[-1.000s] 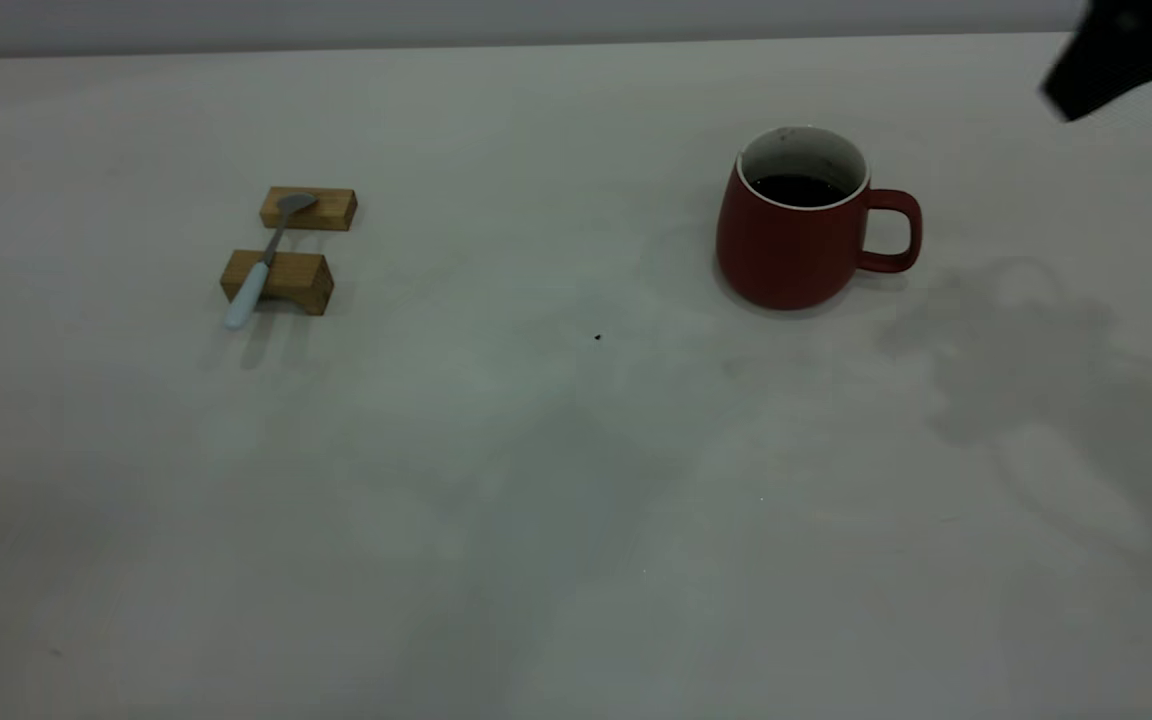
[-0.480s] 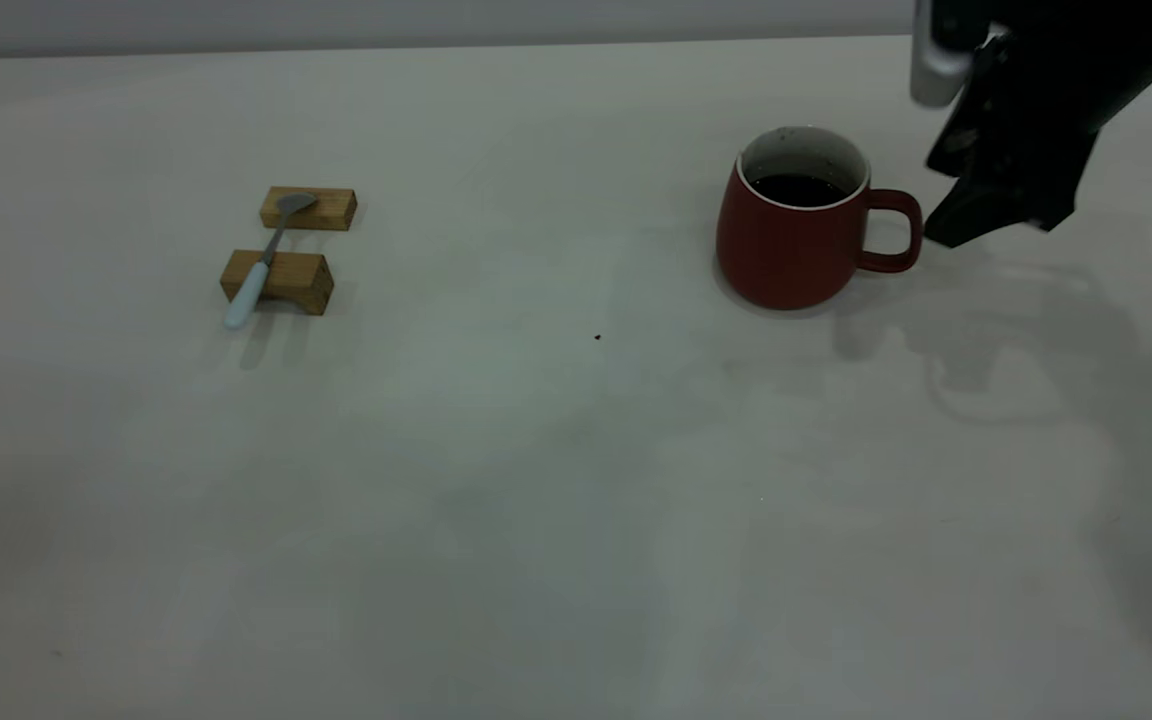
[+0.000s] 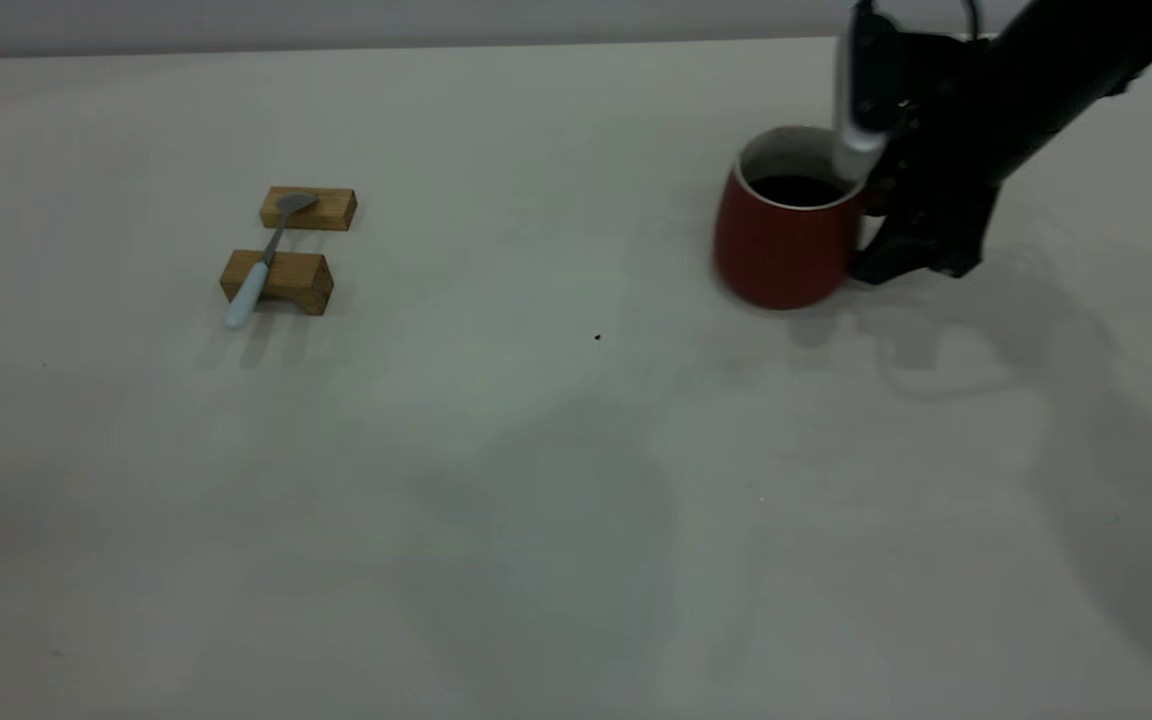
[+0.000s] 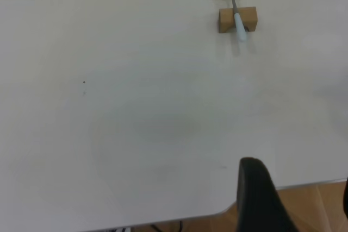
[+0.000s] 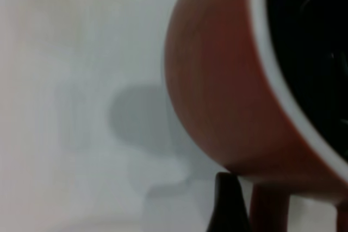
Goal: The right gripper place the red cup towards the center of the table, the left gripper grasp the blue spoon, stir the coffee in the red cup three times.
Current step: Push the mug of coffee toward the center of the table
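The red cup (image 3: pixel 781 250) stands at the right of the table (image 3: pixel 556 480) with dark coffee (image 3: pixel 798 190) inside. My right gripper (image 3: pixel 876 262) is down at the cup's handle side and covers the handle. In the right wrist view the cup (image 5: pixel 217 91) fills the right half of the frame; one dark finger (image 5: pixel 228 210) sits just beside the handle (image 5: pixel 269 213), the other finger is out of frame, so the jaws stand open around the handle. The blue spoon (image 3: pixel 264 258) lies across two wooden blocks at the left. My left gripper (image 4: pixel 299 205) hangs open over the table's edge, far from the spoon (image 4: pixel 237 17).
Two small wooden blocks (image 3: pixel 308 208) (image 3: pixel 281 282) carry the spoon. A tiny dark speck (image 3: pixel 597 337) lies mid-table. The table's edge (image 4: pixel 283 187) with brown floor beyond shows in the left wrist view.
My right arm came down from the upper right corner to the cup's handle. The cup, spoon and blocks stay where they were.
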